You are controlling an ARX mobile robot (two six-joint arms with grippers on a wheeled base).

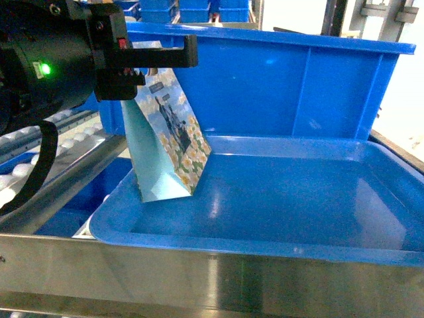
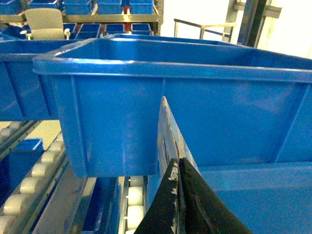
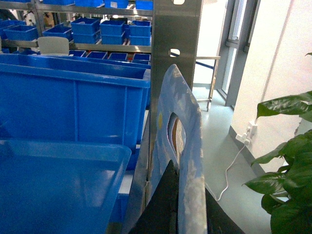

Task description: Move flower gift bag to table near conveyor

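Note:
The flower gift bag (image 1: 169, 136), printed with daisies and with pale teal sides, hangs tilted over the left end of a shallow blue bin (image 1: 232, 244). My left gripper (image 1: 154, 67) is shut on its top edge. The left wrist view shows the bag (image 2: 168, 129) edge-on, pinched between the black fingertips of the left gripper (image 2: 178, 165). My right gripper (image 3: 189, 179), out of the head view, is shut on a blue cloud-print bag (image 3: 187, 122) with a cut-out handle. The conveyor's white rollers (image 1: 20, 173) and steel front rail (image 1: 199, 278) show below. The table is out of view.
A tall blue bin (image 1: 298, 79) stands right behind the shallow one. Rollers (image 2: 134, 197) run under the bins. A steel upright (image 3: 173, 48) rises beside the right-hand bag. Shelves of more blue bins (image 3: 114, 29) fill the back, and a potted plant (image 3: 287, 161) stands at the right.

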